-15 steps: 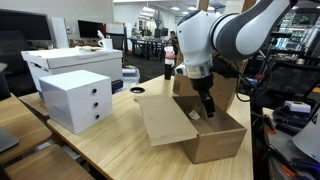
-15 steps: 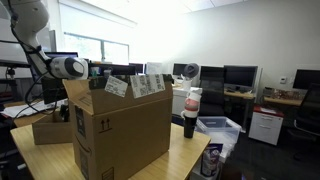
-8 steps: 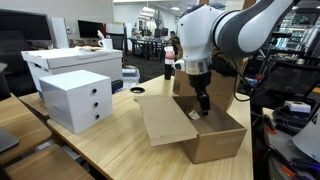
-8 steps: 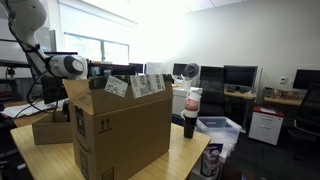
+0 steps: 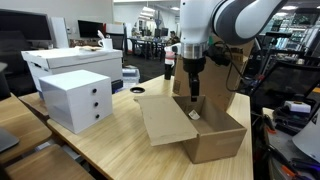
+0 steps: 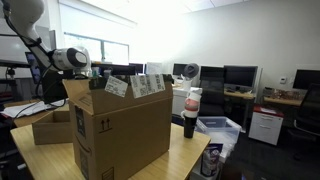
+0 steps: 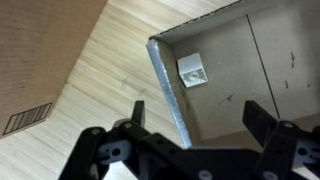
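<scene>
Wrist view first: looks straight down past the gripper [image 7: 194,108] into an open cardboard box [image 7: 168,95]. Hangs above the box's near wall with fingers [image 7: 138,108] spread wide and nothing between them. Points vertically, probably because the walls shut off every way into the box except from above.

Finds a small white packet [image 7: 192,70] lying flat on the box floor, tucked close to a corner. Leaves, by the look of it, little room between packet and wall for a finger on that side.

Puts the packet below the gripper and a little ahead of the line between the fingertips, toward the top of the picture. Well apart in height, not touching.

Agrees in an exterior view: gripper [image 5: 192,95] high over the box [image 5: 215,140], packet [image 5: 193,114] on the bottom beneath it. Has one flap [image 5: 163,118] folded out flat over the wooden table [image 5: 110,140], which keeps the opening clear. Shows also a white drawer unit [image 5: 78,100] standing well apart on the table, out of the arm's way.
</scene>
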Motion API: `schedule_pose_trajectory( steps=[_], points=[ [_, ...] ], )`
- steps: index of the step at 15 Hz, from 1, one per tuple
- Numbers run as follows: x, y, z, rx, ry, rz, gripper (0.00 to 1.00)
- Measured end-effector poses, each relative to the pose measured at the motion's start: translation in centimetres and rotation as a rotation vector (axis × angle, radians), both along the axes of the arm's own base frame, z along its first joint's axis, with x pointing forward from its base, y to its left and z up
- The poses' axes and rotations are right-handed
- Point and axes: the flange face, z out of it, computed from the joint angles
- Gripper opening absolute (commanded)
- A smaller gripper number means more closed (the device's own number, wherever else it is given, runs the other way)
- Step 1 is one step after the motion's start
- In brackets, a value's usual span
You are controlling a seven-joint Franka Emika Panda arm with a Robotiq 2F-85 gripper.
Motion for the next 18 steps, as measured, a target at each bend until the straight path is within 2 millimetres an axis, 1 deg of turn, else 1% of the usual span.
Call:
schedule_pose_trajectory(
  steps=[1, 2, 4, 5, 6, 7, 9, 12, 13, 14, 15, 16, 17, 18],
  points=[
    [0.2, -0.4, -0.1, -0.005, -0.008, -0.011, 0.99],
    [0.3, -0.8, -0.3, -0.013, -0.015, -0.023, 0.96],
    [0.7, -1.8, -1.0, -0.033, -0.020, -0.053, 0.85],
    [0.9, -2.4, -1.5, -0.043, -0.018, -0.069, 0.83],
    [1.0, -2.6, -1.8, -0.049, -0.015, -0.077, 0.66],
    [1.0, -2.8, -2.2, -0.054, -0.012, -0.083, 0.62],
    [1.1, -2.9, -2.8, -0.067, -0.010, -0.090, 0.49],
    [1.2, -2.9, -2.9, -0.092, -0.030, -0.099, 0.31],
    [1.2, -2.8, -2.9, -0.103, -0.041, -0.103, 0.23],
    [1.3, -2.8, -2.8, -0.123, -0.055, -0.105, 0.17],
    [1.3, -2.9, -2.8, -0.144, -0.058, -0.106, 0.05],
    [1.2, -3.0, -2.6, -0.190, -0.050, -0.106, 0.08],
    [1.2, -3.1, -2.5, -0.210, -0.044, -0.103, 0.02],
    [1.4, -3.4, -2.5, -0.244, -0.023, -0.109, 0.05]
  ],
)
